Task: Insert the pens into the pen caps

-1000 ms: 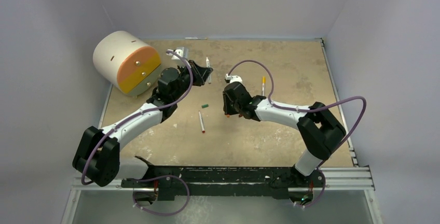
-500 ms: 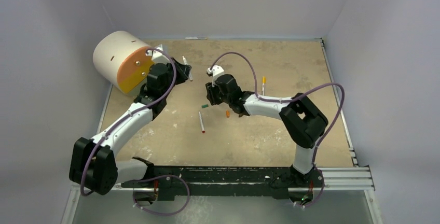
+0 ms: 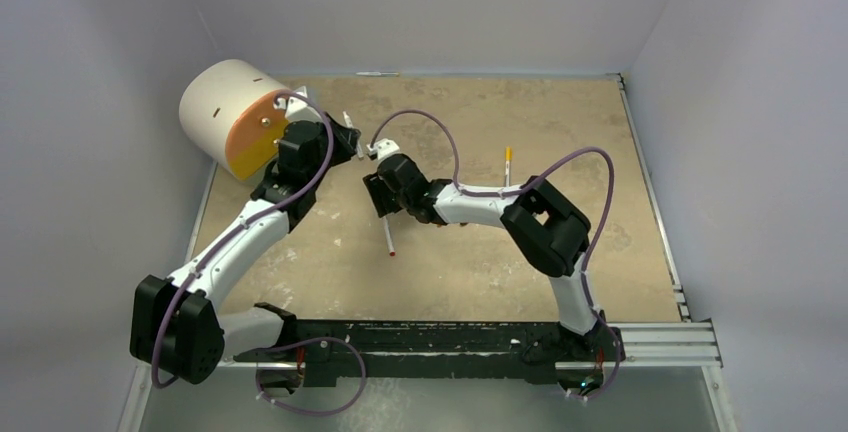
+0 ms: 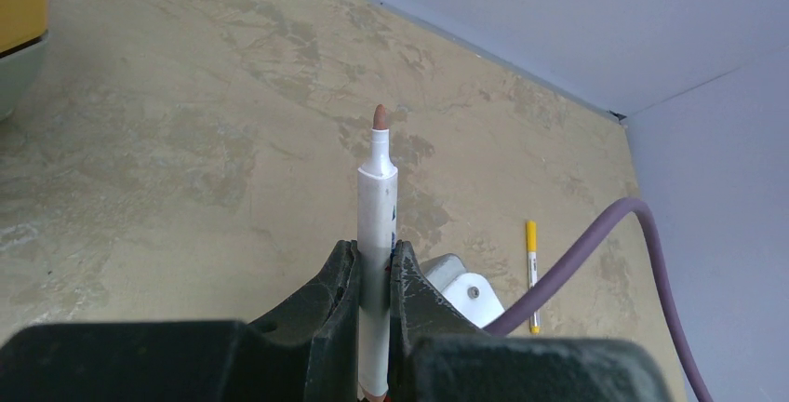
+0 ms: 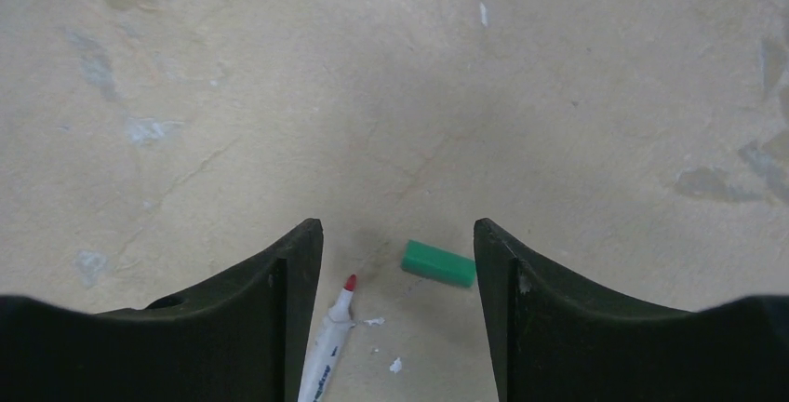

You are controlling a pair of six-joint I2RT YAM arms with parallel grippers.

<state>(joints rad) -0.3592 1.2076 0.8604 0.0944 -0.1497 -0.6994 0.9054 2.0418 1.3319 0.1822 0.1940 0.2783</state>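
1. Lying nearest on the tan table (image 3: 480, 272), a white-barrelled pen with a red tip (image 5: 327, 351) sits just beside one finger of the right gripper (image 5: 398, 234).
2. That right gripper is low over the table, fingers spread wide and grasping nothing. A small green plastic cap (image 5: 438, 263) lies between them.
3. Up at the left gripper (image 4: 375, 258), the fingers are clenched on a white pen with a reddish-brown tip (image 4: 377, 188), nib pointing away from the wrist.
4. Farther right, a white pen with a yellow end (image 4: 532, 276) lies alone.
5. At the far left corner stands a large white cylinder with an orange face (image 3: 240, 117).
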